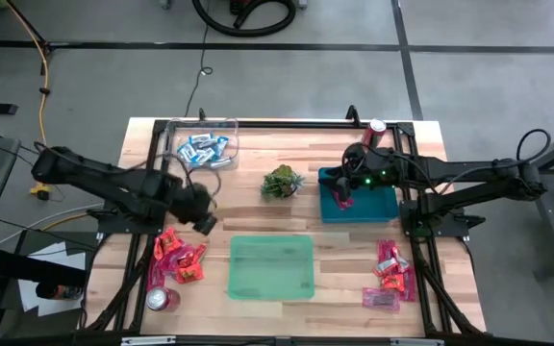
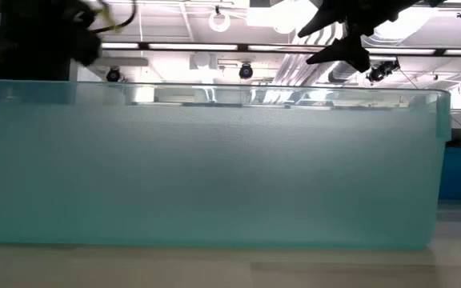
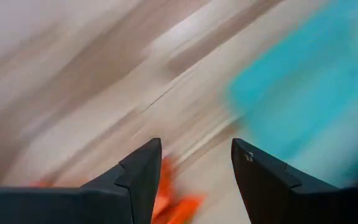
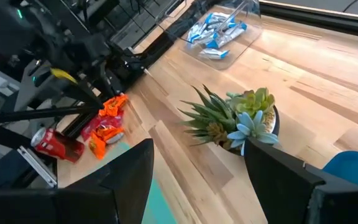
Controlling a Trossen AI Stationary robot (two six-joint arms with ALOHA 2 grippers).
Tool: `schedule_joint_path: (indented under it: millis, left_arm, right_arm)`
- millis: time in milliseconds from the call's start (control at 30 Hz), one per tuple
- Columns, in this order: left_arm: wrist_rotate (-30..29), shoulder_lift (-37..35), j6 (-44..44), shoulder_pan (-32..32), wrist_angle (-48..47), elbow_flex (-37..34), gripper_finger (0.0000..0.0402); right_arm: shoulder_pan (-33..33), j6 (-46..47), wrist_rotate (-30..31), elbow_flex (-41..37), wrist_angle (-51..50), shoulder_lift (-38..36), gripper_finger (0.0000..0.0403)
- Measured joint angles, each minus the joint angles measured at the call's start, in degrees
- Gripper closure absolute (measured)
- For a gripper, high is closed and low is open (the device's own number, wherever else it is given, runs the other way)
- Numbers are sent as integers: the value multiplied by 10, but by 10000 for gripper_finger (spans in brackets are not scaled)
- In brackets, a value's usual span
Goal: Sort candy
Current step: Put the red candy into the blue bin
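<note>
While the left claw (image 1: 203,223) hangs over the desk's (image 1: 258,216) left side with its fingers (image 3: 143,171) parted and nothing between them, red-orange candy (image 1: 179,259) lies just below it, near the left edge toward the front. Its wrist view shows orange wrappers (image 3: 173,202) right under the fingertips and a teal blur to one side. Over on the right, the right claw (image 1: 342,195) sits above the blue tray's (image 1: 378,207) left end, at the back right of the desk; its fingers (image 4: 129,174) stand wide apart and it carries nothing. Past those fingers its wrist camera looks out at the plant (image 4: 238,121), the red-orange pile (image 4: 107,124) farther off with a red can (image 4: 51,143) beside it, and the blue-and-white candy (image 4: 216,31) in a clear bin (image 4: 247,25) beyond. From above, that clear bin (image 1: 205,144) sits at the back left corner with the blue-and-white sweets (image 1: 205,149) inside. The plant (image 1: 282,183) stands mid-desk, between the clear bin and the blue tray. A green bin (image 1: 271,266) sits front and centre, and it fills the low view as a pale green wall (image 2: 206,168). One can (image 1: 159,299) lies at the front left corner, another (image 1: 374,133) stands behind the blue tray. A pink and red pile (image 1: 390,274) lies near the right edge toward the front, well apart from both claws.
</note>
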Motion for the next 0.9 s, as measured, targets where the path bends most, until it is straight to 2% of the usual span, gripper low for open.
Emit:
schedule_joint_path:
  millis: [133, 267, 400, 633, 733, 900]
  left_arm:
    - [1, 36, -107, -68, -79, 0, 220]
    - [14, 84, -158, -125, -61, 0, 220]
    - [25, 147, -165, -163, -61, -1, 220]
    - [31, 229, -136, -177, -44, -24, 225]
    - [31, 238, -130, -171, -37, -32, 242]
    - [57, 238, -131, -166, 42, -65, 282]
  right_arm:
    - [0, -9, 0, 0, -1, 0, 158]
    - [0, -16, 2, 0, -3, 1, 158]
    - [0, -22, 8, 0, -3, 1, 158]
    - [0, -21, 17, 0, -4, 1, 158]
    - [0, -21, 17, 0, -5, 1, 158]
    - [0, -18, 18, 0, -7, 1, 158]
